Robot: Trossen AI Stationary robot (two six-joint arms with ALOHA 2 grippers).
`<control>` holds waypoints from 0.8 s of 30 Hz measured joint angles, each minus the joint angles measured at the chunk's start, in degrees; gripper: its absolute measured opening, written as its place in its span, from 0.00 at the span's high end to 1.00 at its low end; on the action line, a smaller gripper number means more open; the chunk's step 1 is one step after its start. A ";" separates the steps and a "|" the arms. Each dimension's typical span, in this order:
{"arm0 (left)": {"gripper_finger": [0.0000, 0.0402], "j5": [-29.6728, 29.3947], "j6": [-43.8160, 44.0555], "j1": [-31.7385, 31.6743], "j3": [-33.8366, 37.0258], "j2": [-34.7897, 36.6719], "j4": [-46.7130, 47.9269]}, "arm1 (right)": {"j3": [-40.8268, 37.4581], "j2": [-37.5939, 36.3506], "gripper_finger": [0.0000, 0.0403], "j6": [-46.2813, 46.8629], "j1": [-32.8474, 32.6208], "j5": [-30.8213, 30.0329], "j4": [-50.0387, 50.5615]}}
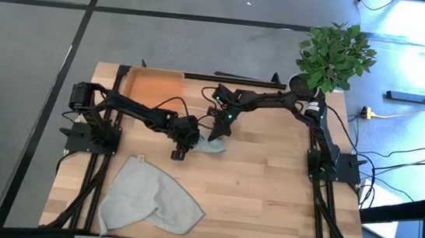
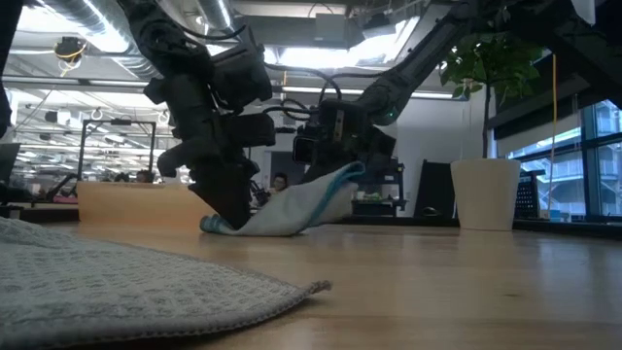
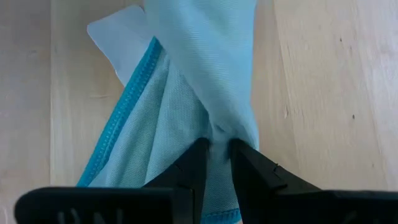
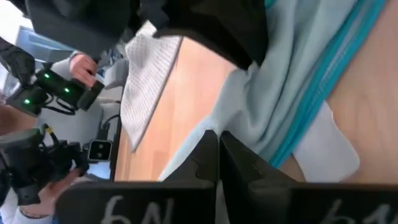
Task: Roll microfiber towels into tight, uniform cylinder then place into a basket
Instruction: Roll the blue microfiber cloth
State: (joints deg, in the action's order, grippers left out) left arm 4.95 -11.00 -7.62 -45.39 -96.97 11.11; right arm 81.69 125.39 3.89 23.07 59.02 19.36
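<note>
The light teal-blue towel (image 1: 211, 145) lies bunched at the middle of the table, between my two grippers. It also shows in the low view (image 2: 292, 209). My left gripper (image 1: 188, 142) is shut on its low end at the tabletop. My right gripper (image 1: 217, 131) is shut on its raised end. The pale grey-green towel (image 1: 150, 199) lies rumpled at the near left, partly folded over itself. The orange basket (image 1: 153, 86) stands at the far left, with nothing showing in it. My left gripper pinches a bunched fold of the teal towel (image 3: 217, 134) between its two fingers, pointing down from above. That end of the towel (image 2: 216, 225) rests on the table. My right gripper is shut on the towel's other end (image 4: 239, 118), coming from the table's far right side. This end (image 2: 348, 177) is lifted off the table, and the cloth slopes down from it toward my left gripper.
A white pot (image 2: 483, 192) with a green plant (image 1: 334, 54) stands at the far right corner. In the right wrist view a person's hands (image 4: 81, 62) show beyond the table's left side. Bare wood (image 1: 268, 187) lies to the right and near the front.
</note>
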 joint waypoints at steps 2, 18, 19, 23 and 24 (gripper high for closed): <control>0.83 0.02 0.03 0.00 0.02 -0.02 0.02 | -0.02 -0.19 0.98 -0.07 0.29 -0.09 0.29; 0.83 -0.03 0.39 0.00 0.07 -0.15 -0.65 | 0.09 -5.22 0.98 -9.14 0.46 -8.98 12.97; 0.83 -0.02 0.39 0.00 0.07 -0.15 -0.75 | 0.09 -5.89 0.98 -9.27 0.49 -9.06 12.89; 0.83 0.02 0.93 0.00 0.13 -0.15 -0.61 | 0.09 -8.12 0.98 -9.21 0.46 -11.18 13.54; 0.83 0.04 1.45 0.00 0.13 -0.15 -0.57 | 0.09 -8.42 0.98 -8.87 0.46 -11.58 13.63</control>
State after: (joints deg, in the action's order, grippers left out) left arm 4.99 -9.56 -7.62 -45.25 -97.12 10.54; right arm 81.78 116.98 -4.98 23.53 47.44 32.99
